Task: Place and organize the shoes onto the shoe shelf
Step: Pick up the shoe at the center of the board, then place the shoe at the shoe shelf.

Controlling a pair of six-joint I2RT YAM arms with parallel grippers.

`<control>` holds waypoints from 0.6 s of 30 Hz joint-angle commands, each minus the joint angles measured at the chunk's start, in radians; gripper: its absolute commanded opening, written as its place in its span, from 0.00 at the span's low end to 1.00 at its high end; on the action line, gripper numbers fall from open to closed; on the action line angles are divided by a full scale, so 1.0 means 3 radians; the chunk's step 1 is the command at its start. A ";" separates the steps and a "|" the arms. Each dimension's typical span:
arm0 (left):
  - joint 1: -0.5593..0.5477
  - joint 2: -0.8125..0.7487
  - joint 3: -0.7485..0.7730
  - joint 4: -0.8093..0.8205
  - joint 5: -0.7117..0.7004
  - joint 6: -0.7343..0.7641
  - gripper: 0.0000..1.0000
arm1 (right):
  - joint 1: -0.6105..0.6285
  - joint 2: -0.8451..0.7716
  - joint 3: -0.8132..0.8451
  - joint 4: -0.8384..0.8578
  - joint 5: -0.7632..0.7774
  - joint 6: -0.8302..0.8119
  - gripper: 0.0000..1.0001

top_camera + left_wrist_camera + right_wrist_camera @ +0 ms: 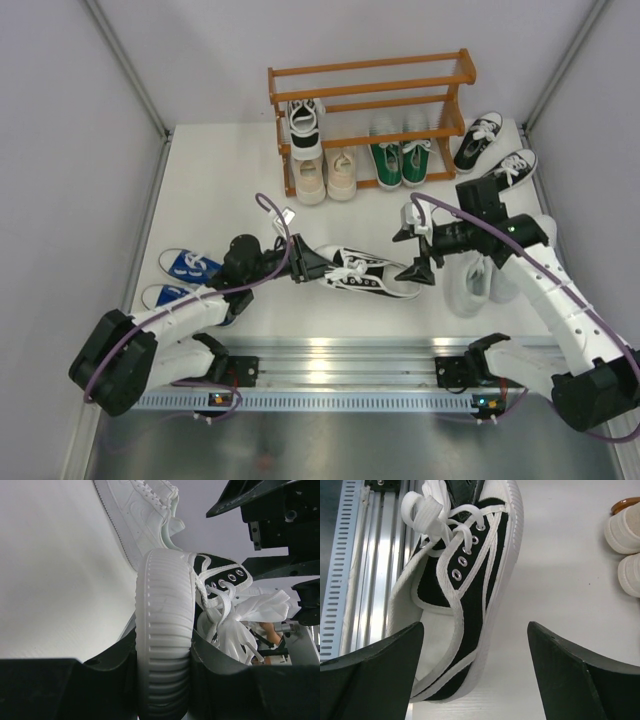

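— Though clamped by its rubber toe between the left fingers (100, 685), held up over the middle of the desk (225, 180), well apart from the shoe shelf (466, 68): why the black sneaker (365, 275) there?
— Probably for a handover. Right fingers (370, 680) spread wide about the heel, gripping nothing.

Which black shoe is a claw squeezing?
The black shoe above the middle of the table: the left claw pinches its white toe. The shelved black shoe and the black pair beside the shelf lie untouched.
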 commanded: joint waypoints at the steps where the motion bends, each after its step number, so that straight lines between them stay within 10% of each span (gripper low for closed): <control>1: 0.0014 -0.0142 0.0082 0.0381 0.0086 -0.0031 0.00 | 0.0009 -0.0001 -0.0034 0.0223 -0.0038 -0.0024 0.83; 13: 0.0009 -0.0065 0.0154 0.0381 0.0107 -0.0056 0.00 | 0.0439 0.0070 -0.0188 0.0688 0.0647 0.0165 0.49; 18: 0.0009 -0.0060 0.0164 0.0386 0.0091 -0.0046 0.00 | 0.0500 0.0106 -0.0173 0.0739 0.0658 0.0175 0.05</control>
